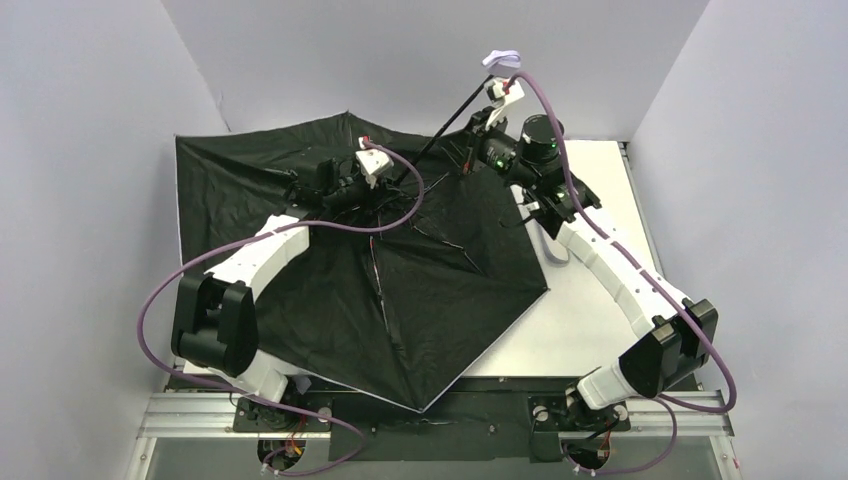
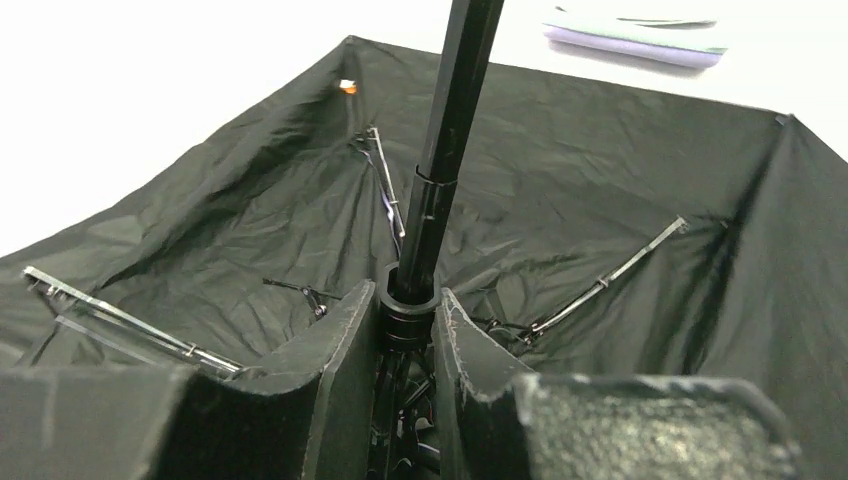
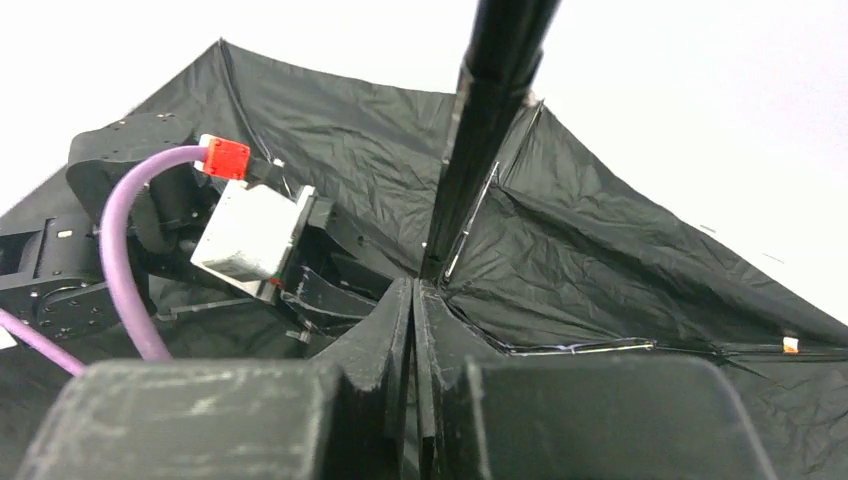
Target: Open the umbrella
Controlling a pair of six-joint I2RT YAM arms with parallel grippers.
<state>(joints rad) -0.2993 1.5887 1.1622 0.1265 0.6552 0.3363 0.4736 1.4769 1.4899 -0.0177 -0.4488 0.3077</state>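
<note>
1. Seen from above, the umbrella [image 1: 440, 290] lies opened out and upside down on the white counter [image 1: 590, 320]. Its black lining faces up. The canopy [image 1: 240, 180] covers the left and middle of the counter, and one corner reaches past the near edge. The thin black shaft [image 1: 440, 135] slants up toward the far right and ends in the small lavender handle [image 1: 502, 58]. The left gripper [image 1: 392, 188] sits at the hub where shaft meets canopy. The right gripper [image 1: 462, 135] is higher up, alongside the shaft.
2. From the left wrist, the left gripper's jaws stand narrow, clamped on either side of the black collar [image 2: 408, 305] at the foot of the shaft. Metal ribs [image 2: 610, 275] fan out over the wrinkled lining.
3. From the right wrist, the right gripper's jaws are pressed together with nothing between them. The shaft passes just beyond their tips, and I cannot tell whether it touches them. To the left are the other arm's white camera block [image 3: 250, 235] and its purple cable [image 3: 120, 250].
</note>
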